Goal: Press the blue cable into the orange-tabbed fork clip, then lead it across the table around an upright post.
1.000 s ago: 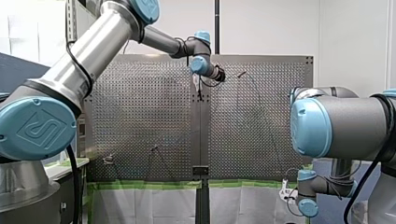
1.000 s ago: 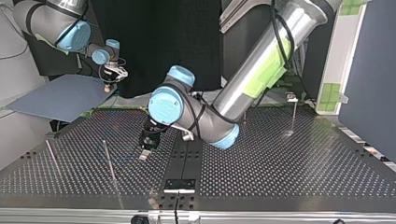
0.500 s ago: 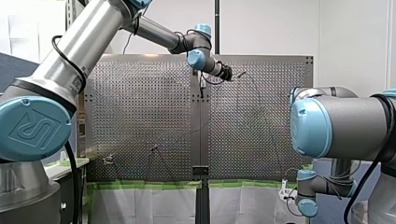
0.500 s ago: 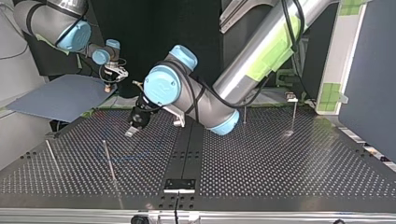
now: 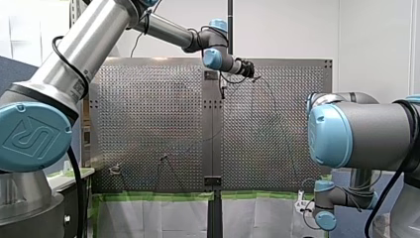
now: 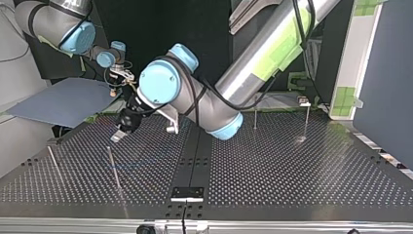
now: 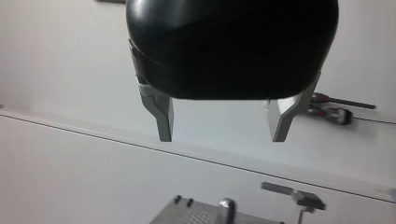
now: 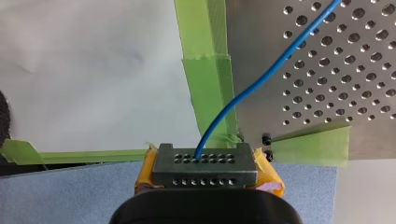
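1. Perforated table (image 6: 292, 170): blue cable (image 8: 261, 79) runs diagonally over its corner, away from the holding claw.
2. Left gripper (image 7: 223, 137): fingers apart, empty, hovering near the cable.
3. Right gripper (image 8: 205, 163): clamped on the cable end, off the table edge.

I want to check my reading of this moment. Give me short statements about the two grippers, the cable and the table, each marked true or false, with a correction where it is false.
1. My left gripper is open, with nothing between its fingers. True.
2. My right gripper is open and empty. False: it is shut on the blue cable.
3. The tape along the edge of the table is red. False: it is green.
4. In the top view, my left gripper is over the left part of the table. True.
5. No upright post stands on the table. False: several stand there, such as the post near my left gripper.
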Motion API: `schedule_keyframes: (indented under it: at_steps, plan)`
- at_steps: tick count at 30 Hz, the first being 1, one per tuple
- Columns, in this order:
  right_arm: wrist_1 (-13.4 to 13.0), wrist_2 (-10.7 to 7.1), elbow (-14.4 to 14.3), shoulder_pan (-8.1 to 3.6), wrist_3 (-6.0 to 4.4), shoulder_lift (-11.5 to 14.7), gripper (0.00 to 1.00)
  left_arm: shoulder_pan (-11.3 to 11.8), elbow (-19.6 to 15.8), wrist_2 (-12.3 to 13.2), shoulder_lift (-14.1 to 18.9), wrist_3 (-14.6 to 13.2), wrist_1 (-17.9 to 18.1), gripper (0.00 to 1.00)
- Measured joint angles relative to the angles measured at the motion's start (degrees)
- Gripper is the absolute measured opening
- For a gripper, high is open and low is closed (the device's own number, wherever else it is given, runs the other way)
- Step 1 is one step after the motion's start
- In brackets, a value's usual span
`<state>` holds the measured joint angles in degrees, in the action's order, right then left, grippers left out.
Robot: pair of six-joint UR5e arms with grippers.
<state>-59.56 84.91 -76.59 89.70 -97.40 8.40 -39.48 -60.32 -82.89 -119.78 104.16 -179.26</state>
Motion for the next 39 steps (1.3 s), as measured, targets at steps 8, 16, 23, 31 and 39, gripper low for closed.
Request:
schedule_keyframes:
  at_steps: [8,16,23,31,39]
  plan:
    - [0.05,-0.2,-0.01,0.12,0.0,0.0,0.0,0.78,0.5,-3.4,-0.77,3.2,-0.89,1.0]
    - [0.05,-0.26,0.01,0.16,0.0,0.0,0.0,1.2,0.53,-7.05,-1.06,0.6,-3.67,1.0]
    - [0.05,-0.58,-0.01,0.17,-0.41,0.0,0.0,1.21,0.52,-7.91,-1.07,0.0,-3.97,1.0]
    - [-0.01,-1.16,0.01,0.17,-0.77,0.0,0.0,1.21,0.54,-8.55,-1.06,0.36,-3.91,1.0]
    - [0.04,-1.23,0.0,0.25,-0.79,0.0,0.0,0.94,0.54,-11.46,-1.02,-1.72,-6.33,1.0]
